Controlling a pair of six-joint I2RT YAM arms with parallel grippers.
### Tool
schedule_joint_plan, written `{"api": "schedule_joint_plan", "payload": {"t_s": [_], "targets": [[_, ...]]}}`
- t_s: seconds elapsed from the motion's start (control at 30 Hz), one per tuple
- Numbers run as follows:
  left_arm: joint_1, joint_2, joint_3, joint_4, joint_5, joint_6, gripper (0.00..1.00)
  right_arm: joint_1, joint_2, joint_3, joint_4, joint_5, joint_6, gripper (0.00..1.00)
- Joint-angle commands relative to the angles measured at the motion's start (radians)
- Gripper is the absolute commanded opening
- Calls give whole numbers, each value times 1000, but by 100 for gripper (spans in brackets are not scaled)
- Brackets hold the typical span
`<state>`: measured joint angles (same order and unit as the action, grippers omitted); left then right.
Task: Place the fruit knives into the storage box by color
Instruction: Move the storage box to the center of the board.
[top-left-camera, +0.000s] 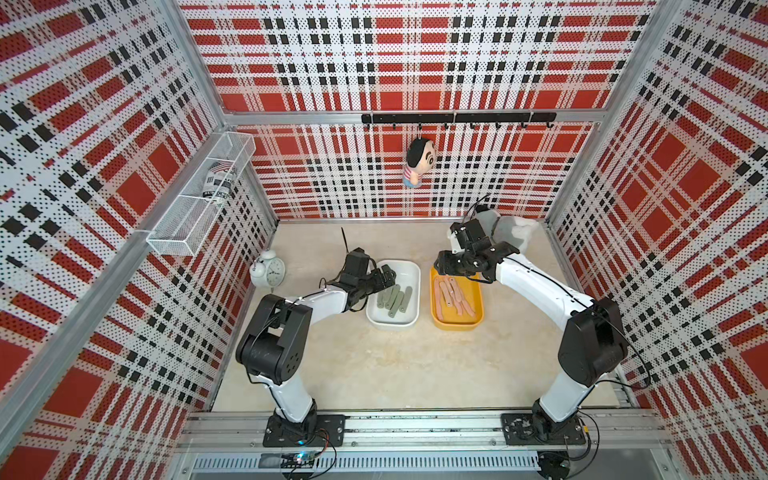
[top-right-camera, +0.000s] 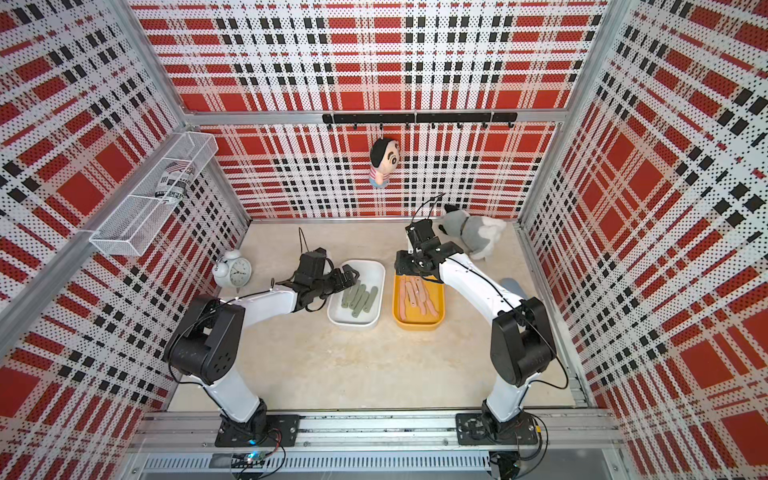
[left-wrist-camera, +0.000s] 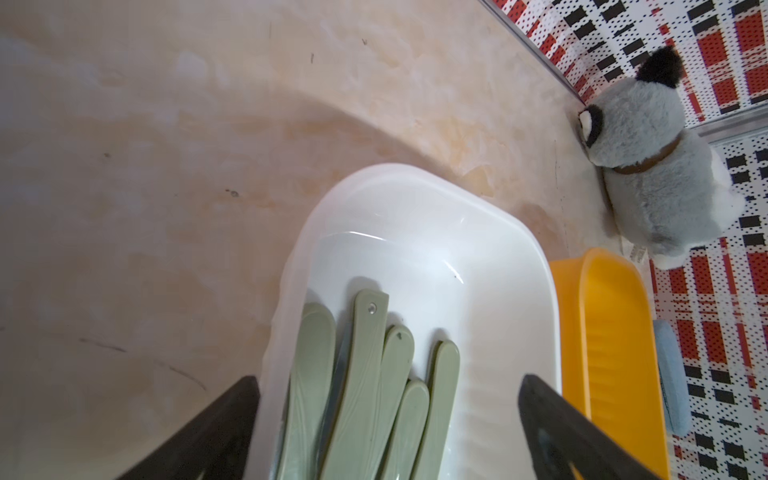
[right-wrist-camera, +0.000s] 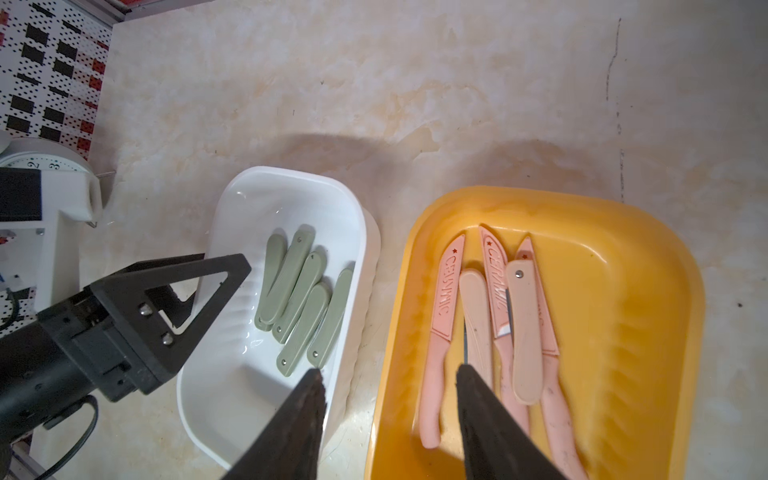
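Left tool (left-wrist-camera: 388, 379): spread wide, gripping nothing, poised above the white storage box (left-wrist-camera: 415, 183).
Right tool (right-wrist-camera: 388, 370): fingers apart with nothing between them, over the yellow storage box (right-wrist-camera: 648, 257) at the side facing the white storage box.
Green fruit knives (right-wrist-camera: 299, 299): five, folded, partly overlapping in the white storage box, directly beneath the left tool.
Pink fruit knives (right-wrist-camera: 498, 324): five in the yellow storage box, below and just ahead of the right tool; three show blades lettered CERAMIC, two are paler closed handles.
Boxes: side by side on the surface (right-wrist-camera: 415, 83), beneath the two tools.
Plush dog (left-wrist-camera: 656, 166): beyond the right tool, by the back wall.
Alarm clock (top-left-camera: 268, 270): outward of the left tool.
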<state>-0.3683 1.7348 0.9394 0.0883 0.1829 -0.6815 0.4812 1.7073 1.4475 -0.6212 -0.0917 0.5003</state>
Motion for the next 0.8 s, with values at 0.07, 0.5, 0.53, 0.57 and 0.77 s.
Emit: {"api": "schedule_joint_plan", "payload": {"t_s": [0.07,0.5,0.53,0.57,0.77], "targets": [[-44,-15,-5,40,-23,-42,98,-44,-62,-44,-39,23,-35,55],[-94,-64,-30,29,-49,-67,98,-145,-145,-175,-44,22,-64,59],[-95,-81,-38,29,-49,-69,98,-152,-155,-192,-41,21,-65,59],[-95,-99,-49,26,-48,-70,98,-162,-165,-208,-39,21,-68,60],[-124,-180,-97,22,-41,-90,98,-222,-213,-271,-35,6,-84,62]]}}
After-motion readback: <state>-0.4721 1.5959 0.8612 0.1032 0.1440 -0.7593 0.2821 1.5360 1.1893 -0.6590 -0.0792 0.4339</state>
